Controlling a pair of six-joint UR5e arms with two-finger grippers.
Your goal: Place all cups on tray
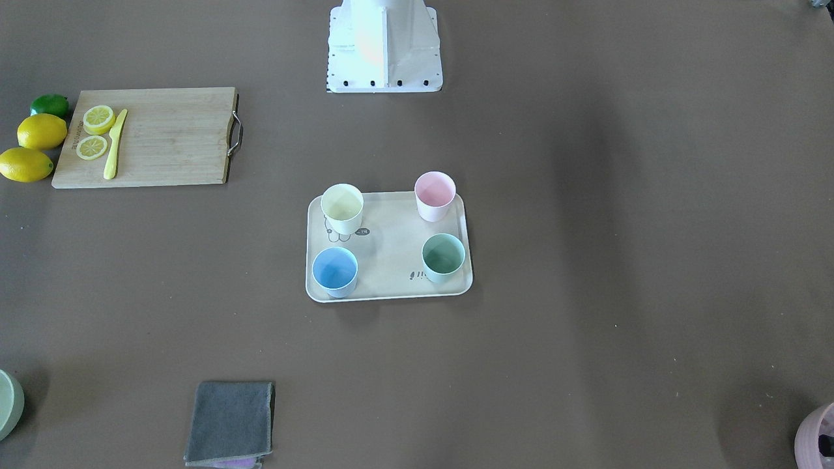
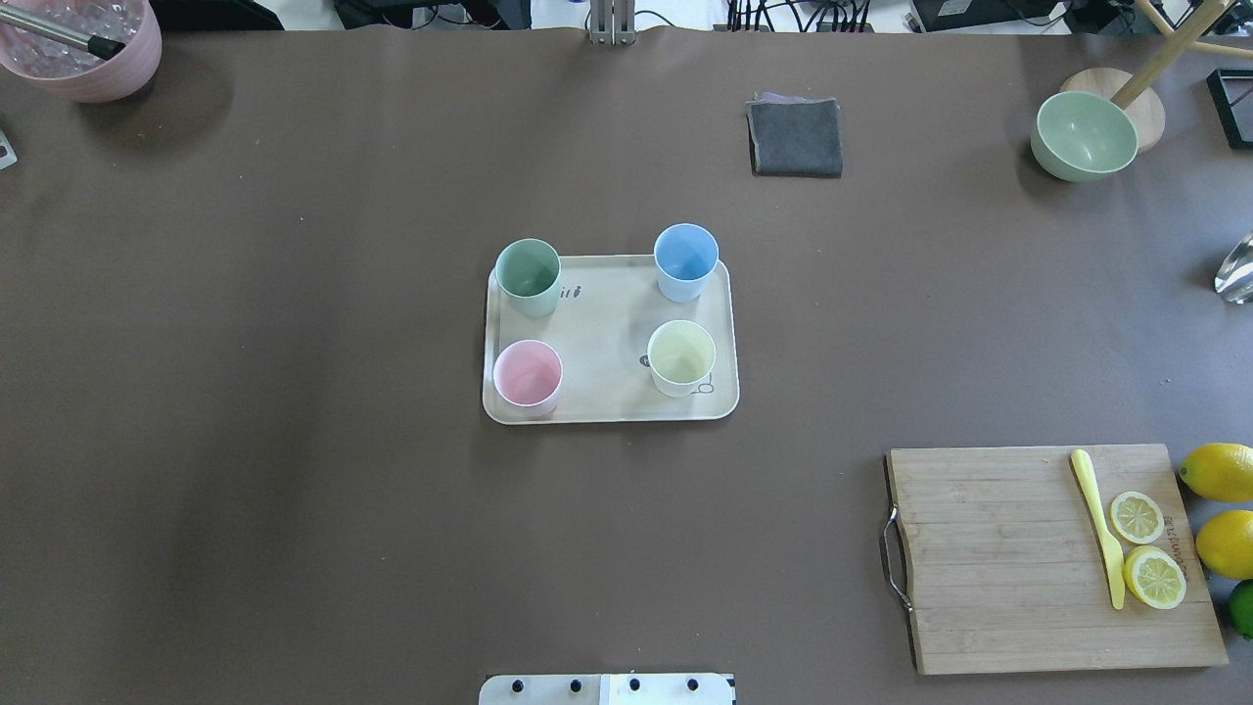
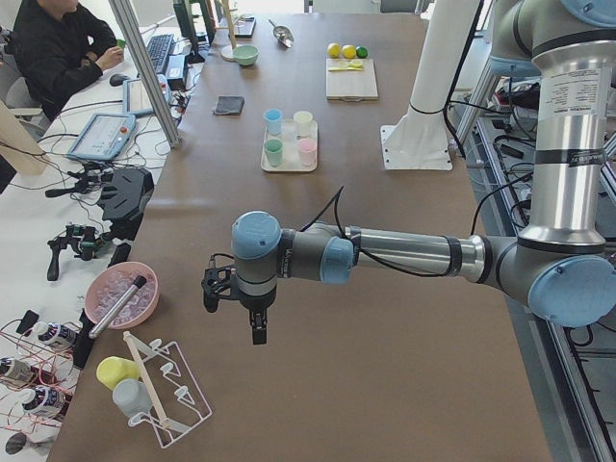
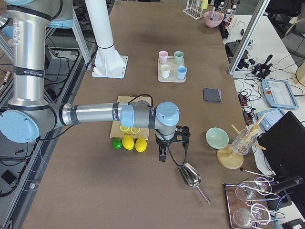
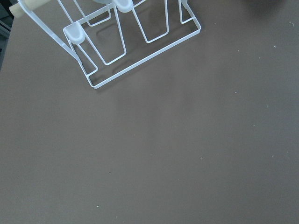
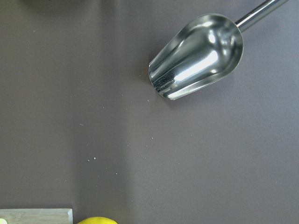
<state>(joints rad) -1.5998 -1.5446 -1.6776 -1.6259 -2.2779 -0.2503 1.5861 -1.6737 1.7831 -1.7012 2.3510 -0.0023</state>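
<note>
The cream tray lies mid-table, and all four cups stand upright on it, one near each corner: mint green cup, light blue cup, pink cup, pale yellow cup. They also show in the front view: yellow, pink, blue, green. My left gripper hangs over the table's left end, far from the tray. My right gripper hangs over the right end near the lemons. Both show only in the side views, so I cannot tell whether they are open or shut.
A wooden cutting board holds a yellow knife and lemon slices, with whole lemons beside it. A grey cloth, pale green bowl and mauve pot sit at the far edge. A metal scoop and a wire rack lie under the wrists.
</note>
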